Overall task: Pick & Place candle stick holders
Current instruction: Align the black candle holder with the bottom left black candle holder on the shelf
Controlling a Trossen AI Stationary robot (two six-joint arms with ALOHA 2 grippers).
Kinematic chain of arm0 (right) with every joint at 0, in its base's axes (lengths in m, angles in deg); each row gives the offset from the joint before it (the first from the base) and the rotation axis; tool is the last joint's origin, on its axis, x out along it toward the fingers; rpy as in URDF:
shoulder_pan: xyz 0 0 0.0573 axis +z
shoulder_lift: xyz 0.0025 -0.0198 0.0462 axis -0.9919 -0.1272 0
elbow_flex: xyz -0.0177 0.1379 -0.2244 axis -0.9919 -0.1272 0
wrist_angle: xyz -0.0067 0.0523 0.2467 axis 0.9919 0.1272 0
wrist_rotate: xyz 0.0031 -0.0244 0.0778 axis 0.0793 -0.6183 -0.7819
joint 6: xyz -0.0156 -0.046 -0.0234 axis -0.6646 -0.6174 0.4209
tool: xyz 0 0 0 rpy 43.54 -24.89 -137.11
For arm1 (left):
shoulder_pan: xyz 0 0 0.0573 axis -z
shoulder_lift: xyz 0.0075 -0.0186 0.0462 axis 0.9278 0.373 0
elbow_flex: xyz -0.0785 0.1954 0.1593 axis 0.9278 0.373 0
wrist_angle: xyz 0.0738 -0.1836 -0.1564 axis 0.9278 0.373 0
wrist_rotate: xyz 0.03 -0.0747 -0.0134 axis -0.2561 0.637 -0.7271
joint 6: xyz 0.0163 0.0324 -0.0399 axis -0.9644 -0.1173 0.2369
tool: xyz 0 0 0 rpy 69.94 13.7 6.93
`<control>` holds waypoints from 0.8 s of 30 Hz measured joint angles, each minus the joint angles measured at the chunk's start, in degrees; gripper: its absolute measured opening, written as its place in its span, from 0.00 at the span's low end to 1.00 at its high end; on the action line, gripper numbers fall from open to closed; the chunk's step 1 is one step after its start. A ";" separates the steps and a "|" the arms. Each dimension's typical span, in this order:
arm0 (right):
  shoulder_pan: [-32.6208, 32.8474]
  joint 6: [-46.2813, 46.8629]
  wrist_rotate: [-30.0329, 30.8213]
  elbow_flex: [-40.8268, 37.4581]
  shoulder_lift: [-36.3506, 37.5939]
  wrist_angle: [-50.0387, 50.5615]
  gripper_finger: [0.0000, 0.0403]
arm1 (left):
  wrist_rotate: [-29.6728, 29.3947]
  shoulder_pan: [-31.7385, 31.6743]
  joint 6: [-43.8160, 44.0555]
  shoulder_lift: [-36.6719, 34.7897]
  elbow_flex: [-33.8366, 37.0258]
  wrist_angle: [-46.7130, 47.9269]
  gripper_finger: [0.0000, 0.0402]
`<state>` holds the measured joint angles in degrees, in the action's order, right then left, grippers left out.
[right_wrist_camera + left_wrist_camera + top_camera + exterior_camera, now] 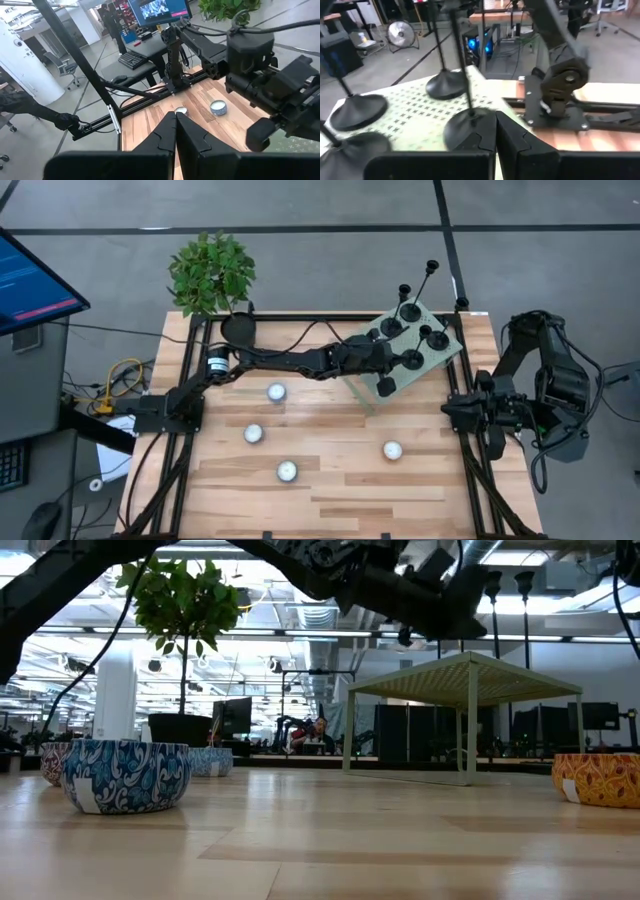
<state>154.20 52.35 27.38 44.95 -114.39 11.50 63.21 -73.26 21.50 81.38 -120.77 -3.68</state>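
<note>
The left arm was stretched right across the table, its left gripper [405,361] up over the small perforated stand [440,365], and that stand was the place to watch. The candle stick holders [409,311] were clustered on top of it, several black disc bases with thin stems, the tallest at the stand's far side leaning toward the table's back edge. In the left wrist view the fingers [479,140] were pressed together with nothing between them, just short of the nearest holder [465,122] and its stem. So the gripper was clenched and empty; I judged this to be the approach to a pick, no holder lifted yet.

The right gripper [176,131] was clenched too and held nothing, parked off the stand's right side by the table edge, waiting.

White tealight candles [276,392] lay scattered on the wood well forward of the stand, untouched, and the plant pot [238,330] sat to the stand's left at the back.

Next, by my reading, the left fingers had to part, straddle that stem low above its base, and close squarely, because the neighbouring holders stood close enough to be knocked.
</note>
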 joint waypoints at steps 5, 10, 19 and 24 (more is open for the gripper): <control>-0.53 0.99 -0.17 0.00 -0.06 0.00 0.00 | -0.29 0.20 1.38 -1.74 0.03 3.19 0.03; -7.48 1.56 -1.72 0.00 -2.42 0.72 0.00 | -3.28 2.40 -1.26 -12.90 0.03 14.98 0.01; -22.39 19.29 -13.23 0.00 -4.60 19.31 0.00 | -15.91 6.75 -7.68 -39.68 5.67 17.17 0.01; -27.37 22.63 -30.67 0.55 -6.55 29.36 0.00 | -16.94 9.96 -7.41 -50.70 9.45 17.42 0.01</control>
<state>126.83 74.98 -3.29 45.50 -120.94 40.86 46.27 -63.30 14.09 30.68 -111.33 13.75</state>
